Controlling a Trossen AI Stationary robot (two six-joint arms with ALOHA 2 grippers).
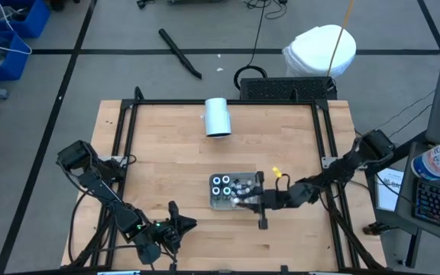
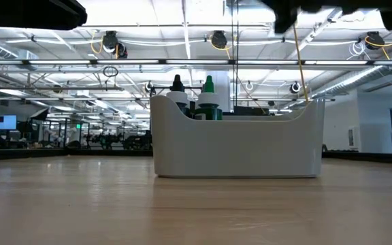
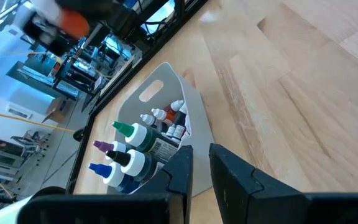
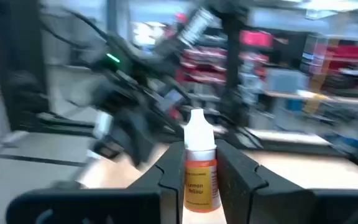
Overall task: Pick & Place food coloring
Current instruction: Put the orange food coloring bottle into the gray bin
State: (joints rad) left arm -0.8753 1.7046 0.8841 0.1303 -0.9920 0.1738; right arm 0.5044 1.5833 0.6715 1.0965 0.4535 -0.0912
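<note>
A grey tray [image 1: 218, 203] stands on the wooden table a little right of the middle and holds several food coloring bottles [image 3: 135, 146]. Black and green tips [image 2: 208, 85] stick up above its wall [image 2: 237, 146]. My right gripper [image 4: 201, 152] reaches in from the table's right, over the tray's right part [image 1: 243, 200], shut on one small white-capped bottle with an orange-yellow label. My left gripper [image 3: 201, 163] waits near the table's front edge [image 1: 176, 228], left of the tray. It points at the tray, its fingers a narrow gap apart with nothing between them. My right gripper pinches the small bottle's labelled body [image 4: 201, 186] between its two fingers, one on each side. The white cap [image 4: 197, 127] stands up above the fingertips. The fingers come roughly level from the table's right. The bottle's bottom shows between the fingers.
A white cylinder [image 1: 218, 117] lies on its side near the table's far edge. A black frame [image 1: 128, 130] runs along the table's sides. Beyond the far edge stand a white bag-like thing [image 1: 321, 50] and a black grille [image 1: 285, 88].
</note>
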